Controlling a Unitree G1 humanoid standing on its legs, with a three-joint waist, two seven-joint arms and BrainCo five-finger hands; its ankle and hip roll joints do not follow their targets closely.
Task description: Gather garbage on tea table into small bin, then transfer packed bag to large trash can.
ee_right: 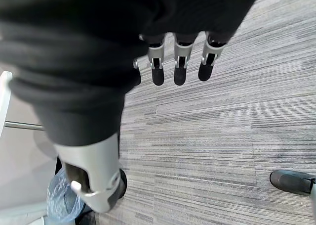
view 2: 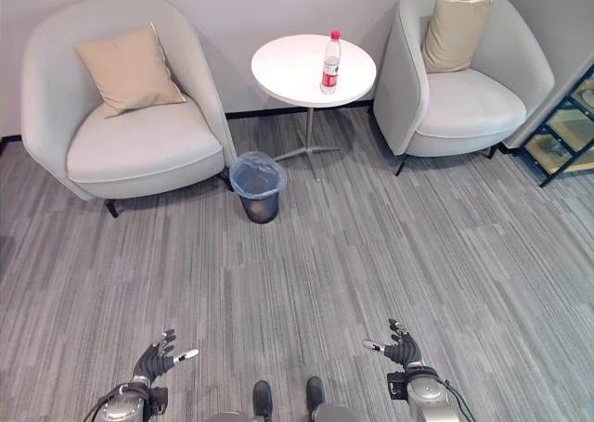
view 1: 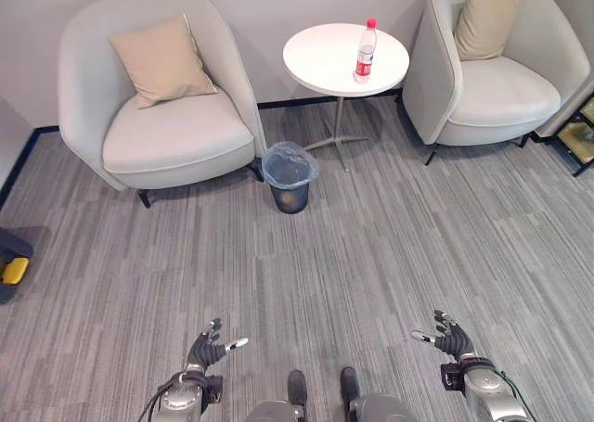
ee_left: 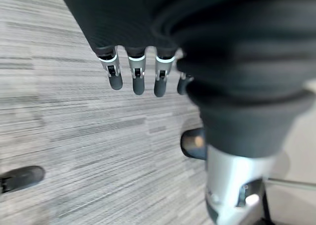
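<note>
- Round white tea table (view 1: 325, 65) on a thin metal stem with a splayed foot, at 12 o'clock, smooth and glossy.
- Clear plastic bottle (view 1: 366, 53) with red cap and red label, upright on the table top toward its 3 o'clock rim.
- Small bin (view 1: 290, 177), dark and round, lined with a crinkled bluish translucent bag, on the floor at 11 o'clock, just beside the table's foot and touching nothing visible.
- Two pale grey tub armchairs, rounded and smooth: left armchair (view 1: 148, 93) at 10 o'clock, right armchair (view 1: 483, 65) at 2 o'clock, table between them.
- Beige square cushion (view 1: 162, 60) leaning on the left chair's back; second beige cushion (view 1: 484, 19) upright in the right chair.
- Floor (view 1: 390, 255) of grey streaked carpet in fine parallel lines.
- Dark-framed glass shelf (view 1: 580, 134) at 3 o'clock; a black and yellow object (view 1: 13, 260) at 9 o'clock, kind unclear.
- Left hand (view 1: 209, 346) low at 7 o'clock, fingers spread and relaxed, holding nothing.
- Right hand (view 1: 445, 334) low at 5 o'clock, fingers likewise spread, holding nothing, well apart from bin and table.
</note>
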